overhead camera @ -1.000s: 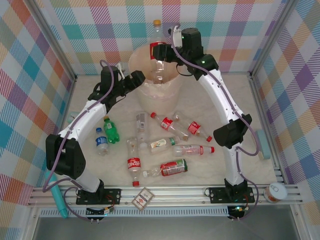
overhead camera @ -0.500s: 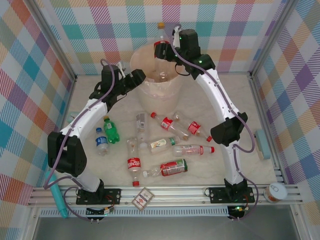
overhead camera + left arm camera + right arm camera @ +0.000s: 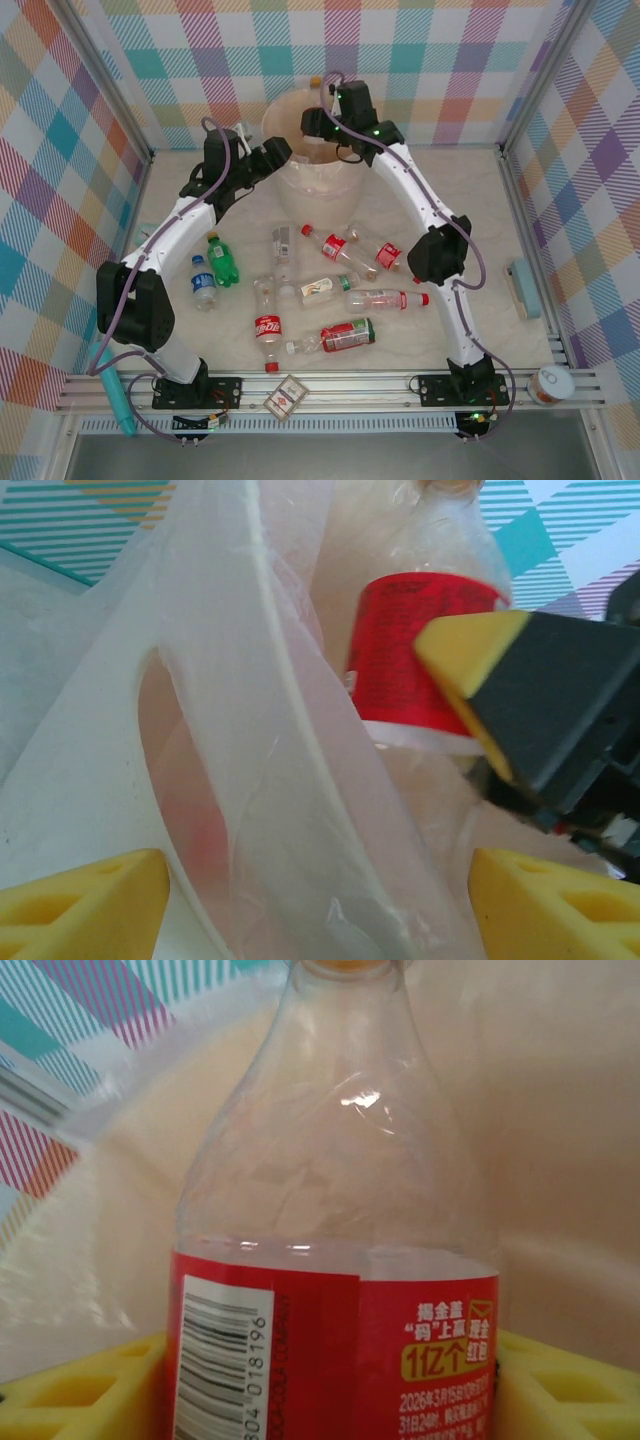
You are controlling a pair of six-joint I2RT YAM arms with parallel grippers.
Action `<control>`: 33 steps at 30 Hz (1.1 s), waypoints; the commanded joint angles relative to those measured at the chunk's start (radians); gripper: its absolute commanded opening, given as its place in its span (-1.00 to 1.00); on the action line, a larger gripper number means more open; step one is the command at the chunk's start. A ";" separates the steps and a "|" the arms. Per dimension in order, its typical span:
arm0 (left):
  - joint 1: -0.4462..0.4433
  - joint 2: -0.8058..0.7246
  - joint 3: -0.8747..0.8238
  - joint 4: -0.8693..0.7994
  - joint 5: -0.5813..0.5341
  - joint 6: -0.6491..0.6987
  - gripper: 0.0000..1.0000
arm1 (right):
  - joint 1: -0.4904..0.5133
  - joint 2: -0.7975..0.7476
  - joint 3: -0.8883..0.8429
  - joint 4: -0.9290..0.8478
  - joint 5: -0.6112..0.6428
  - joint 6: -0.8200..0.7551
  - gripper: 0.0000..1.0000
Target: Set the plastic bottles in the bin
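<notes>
**A:** What lies nearest?

**B:** By the near left corner of the worktop (image 3: 500,230) there is a teal tube (image 3: 112,392), and by the near right corner a white-lidded jar (image 3: 548,385). Behind them, loose bottles (image 3: 268,330) lie on their sides across the middle. A green bottle (image 3: 222,260) and a blue-label bottle (image 3: 203,283) are toward the left.

**A:** And the bin?

**B:** The bin (image 3: 318,185) stands at the middle of the far edge, with a thin plastic liner over its rim.

**A:** The arms?

**B:** The left gripper (image 3: 320,905) is at the bin's left rim. Its fingers are spread wide with rim and liner between them, and they pinch nothing that I can see. The right gripper (image 3: 330,1380) is at the bin's mouth with a red-label bottle (image 3: 330,1260) between its pads (image 3: 80,1390), the orange cap toward the far side. The pads lie close against the label on both sides. Whether they press it or merely flank it, I cannot tell.
</notes>
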 commanded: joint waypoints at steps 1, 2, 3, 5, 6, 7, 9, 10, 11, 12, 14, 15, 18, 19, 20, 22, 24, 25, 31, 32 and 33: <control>-0.006 -0.022 0.025 -0.121 -0.028 0.070 0.57 | 0.026 -0.024 0.003 -0.031 -0.014 0.000 0.50; -0.005 -0.019 0.037 -0.130 -0.029 0.078 0.57 | 0.029 -0.029 -0.004 -0.033 -0.010 -0.002 0.53; -0.003 -0.016 0.056 -0.156 -0.027 0.090 0.57 | 0.033 -0.035 -0.006 -0.035 -0.005 -0.007 0.64; -0.003 -0.022 0.081 -0.195 -0.042 0.112 0.58 | 0.036 -0.049 0.003 -0.041 -0.003 -0.014 0.79; -0.001 -0.032 0.082 -0.206 -0.052 0.121 0.60 | 0.036 -0.059 0.013 -0.049 -0.007 -0.020 0.84; 0.001 -0.044 0.085 -0.220 -0.067 0.131 0.63 | 0.036 -0.072 0.025 -0.055 -0.017 -0.031 0.87; 0.005 -0.069 0.085 -0.261 -0.096 0.149 0.67 | 0.036 -0.107 0.048 -0.078 -0.025 -0.055 0.98; 0.007 -0.085 0.085 -0.275 -0.108 0.158 0.69 | 0.036 -0.131 0.054 -0.090 -0.029 -0.070 0.98; 0.009 -0.098 0.087 -0.290 -0.122 0.169 0.73 | 0.036 -0.162 0.052 -0.099 -0.033 -0.082 0.98; 0.012 -0.111 0.091 -0.304 -0.133 0.179 0.78 | 0.036 -0.189 0.046 -0.106 -0.038 -0.093 0.98; 0.016 -0.140 0.101 -0.344 -0.159 0.208 0.92 | 0.035 -0.249 0.025 -0.122 -0.050 -0.107 0.98; 0.018 -0.154 0.108 -0.365 -0.173 0.220 1.00 | 0.035 -0.273 0.016 -0.131 -0.057 -0.114 0.98; 0.026 -0.211 0.132 -0.466 -0.236 0.271 0.99 | 0.031 -0.339 0.002 -0.192 -0.060 -0.142 0.98; 0.028 -0.235 0.143 -0.519 -0.268 0.299 0.99 | 0.027 -0.359 -0.001 -0.227 -0.050 -0.153 0.98; 0.032 -0.255 0.151 -0.574 -0.302 0.322 0.99 | 0.022 -0.377 -0.008 -0.268 -0.041 -0.161 0.98; 0.056 -0.303 0.155 -0.706 -0.391 0.353 0.99 | 0.004 -0.437 -0.076 -0.331 -0.021 -0.178 0.98; 0.101 -0.353 0.118 -0.807 -0.433 0.336 0.99 | -0.013 -0.520 -0.204 -0.338 -0.033 -0.182 1.00; 0.134 -0.390 0.079 -0.844 -0.435 0.309 1.00 | -0.026 -0.571 -0.284 -0.326 -0.052 -0.182 0.99; 0.305 -0.564 -0.227 -0.919 -0.371 0.160 0.89 | -0.128 -0.807 -0.662 -0.239 -0.232 -0.157 0.93; 0.323 -0.578 -0.267 -0.916 -0.349 0.141 0.86 | -0.143 -0.832 -0.700 -0.240 -0.236 -0.156 0.93; 0.341 -0.587 -0.309 -0.906 -0.324 0.122 0.83 | -0.157 -0.860 -0.752 -0.239 -0.241 -0.154 0.92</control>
